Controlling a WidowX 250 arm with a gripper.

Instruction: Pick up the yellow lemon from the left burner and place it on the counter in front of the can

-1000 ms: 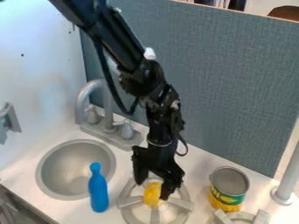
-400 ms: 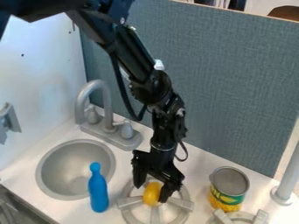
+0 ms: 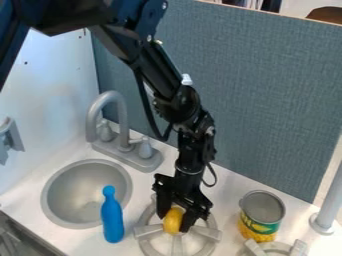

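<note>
Yellow object (image 3: 172, 219) is noted at the black gripper (image 3: 174, 223), over the burner (image 3: 148, 230); the fingers are closing on it, but grip cannot be told. Sinkward of the gripper, the way is partly obstructed by an upright blue bottle (image 3: 112, 220); oppositely, a can (image 3: 260, 219) is found.

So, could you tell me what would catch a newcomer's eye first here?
Probably the black arm slanting down from the upper left, its gripper at a yellow object over a grey burner. Next, the bright blue bottle between sink and burner, then the yellow-green can at the right.
</note>
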